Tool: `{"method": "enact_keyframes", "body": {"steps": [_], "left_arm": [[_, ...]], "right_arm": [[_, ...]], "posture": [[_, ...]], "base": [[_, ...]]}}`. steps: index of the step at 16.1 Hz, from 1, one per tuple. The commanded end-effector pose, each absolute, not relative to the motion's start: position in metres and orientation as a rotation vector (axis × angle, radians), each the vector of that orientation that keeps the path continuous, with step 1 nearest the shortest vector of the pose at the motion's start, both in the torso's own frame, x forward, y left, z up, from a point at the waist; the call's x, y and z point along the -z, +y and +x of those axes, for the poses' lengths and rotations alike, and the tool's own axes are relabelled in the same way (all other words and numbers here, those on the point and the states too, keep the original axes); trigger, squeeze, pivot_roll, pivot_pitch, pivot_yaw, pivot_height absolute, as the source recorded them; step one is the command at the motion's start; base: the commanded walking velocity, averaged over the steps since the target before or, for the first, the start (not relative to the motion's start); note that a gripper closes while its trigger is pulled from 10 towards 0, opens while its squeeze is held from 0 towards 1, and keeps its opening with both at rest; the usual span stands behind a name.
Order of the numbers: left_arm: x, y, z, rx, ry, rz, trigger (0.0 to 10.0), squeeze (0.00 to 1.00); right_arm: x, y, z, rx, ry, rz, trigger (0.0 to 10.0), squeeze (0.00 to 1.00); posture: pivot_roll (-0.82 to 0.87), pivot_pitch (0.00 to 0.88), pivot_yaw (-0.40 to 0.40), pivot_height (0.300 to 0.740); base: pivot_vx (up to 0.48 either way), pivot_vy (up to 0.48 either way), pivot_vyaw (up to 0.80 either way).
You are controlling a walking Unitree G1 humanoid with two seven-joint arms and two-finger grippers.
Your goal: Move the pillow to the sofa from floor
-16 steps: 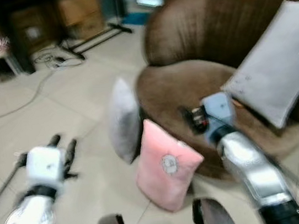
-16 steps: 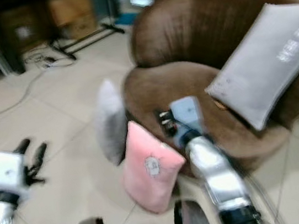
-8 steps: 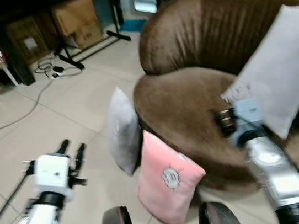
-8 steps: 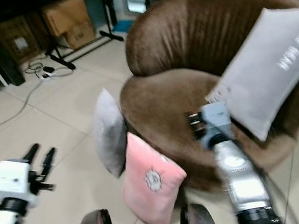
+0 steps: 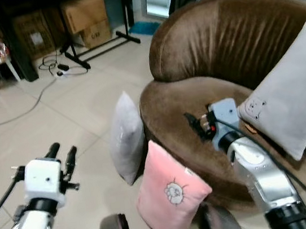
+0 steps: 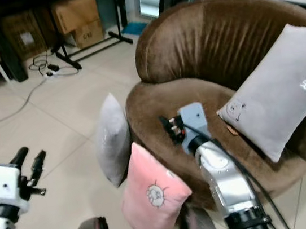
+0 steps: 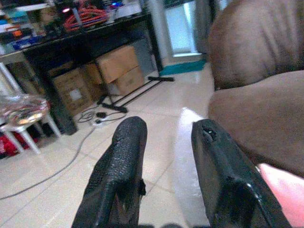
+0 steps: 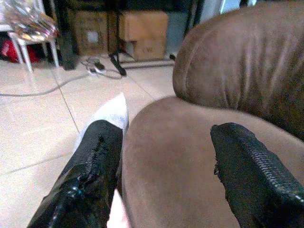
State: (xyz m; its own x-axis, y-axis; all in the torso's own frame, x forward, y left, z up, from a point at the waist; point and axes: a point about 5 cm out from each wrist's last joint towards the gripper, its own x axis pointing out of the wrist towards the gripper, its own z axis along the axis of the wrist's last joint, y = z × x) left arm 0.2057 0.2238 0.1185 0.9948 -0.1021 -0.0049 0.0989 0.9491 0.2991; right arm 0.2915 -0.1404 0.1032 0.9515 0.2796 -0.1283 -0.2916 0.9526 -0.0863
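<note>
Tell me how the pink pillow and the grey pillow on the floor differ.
The pink pillow bears a small round face drawing; the grey pillow on the floor is plain. The pink one stands nearest the robot, leaning against the front of the brown sofa; the grey one stands farther off, at the sofa's side. Both stand on edge on the tiled floor, neither held by a tool.

Sofa [image 5: 211, 43]: brown velvety cloth, soft sheen. Pink pillow [image 5: 169, 192]: plush cloth, matt. Grey pillow [image 5: 126, 138] on floor: smooth cloth. Floor [image 5: 56, 116]: glossy pale tile. Fingers [image 7: 118, 175]: black, rough textured rubber. Arms [image 5: 261, 176]: polished silver metal. Boxes [image 5: 87, 18]: brown cardboard.
</note>
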Motion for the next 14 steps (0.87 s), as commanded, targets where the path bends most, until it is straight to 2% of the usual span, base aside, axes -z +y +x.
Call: {"method": "enact_keyframes", "body": {"steps": [1, 3, 7, 10, 14], "left_arm": [[-0.12, 0.22, 0.206, 0.118, -0.02, 0.309, 10.0, 0.0], [-0.118, 0.221, 0.206, 0.12, -0.01, 0.322, 10.0, 0.0], [-0.117, 0.22, 0.213, 0.137, -0.006, 0.324, 10.0, 0.0], [-0.116, 0.213, 0.222, 0.195, 0.002, 0.313, 10.0, 0.0], [-0.114, 0.211, 0.217, 0.204, 0.017, 0.292, 10.0, 0.0]], "right_arm": [[-0.1, -0.151, 0.29, -0.273, 0.133, -0.104, 10.0, 0.0], [-0.096, -0.15, 0.289, -0.348, 0.158, -0.116, 10.0, 0.0], [-0.1, -0.159, 0.294, -0.312, 0.153, -0.089, 10.0, 0.0], [-0.095, -0.164, 0.292, -0.293, 0.186, -0.091, 10.0, 0.0], [-0.095, -0.164, 0.296, -0.287, 0.201, -0.084, 10.0, 0.0]], "posture": [[0.02, 0.0, -0.039, 0.565], [0.02, 0.0, -0.043, 0.565], [-0.02, 0.0, -0.022, 0.565], [-0.03, 0.0, -0.025, 0.535], [-0.04, 0.0, -0.028, 0.5]], "base": [[0.0, 0.0, 0.0], [0.0, 0.0, 0.0], [0.0, 0.0, 0.0], [0.0, 0.0, 0.0], [0.0, 0.0, 0.0]]}}
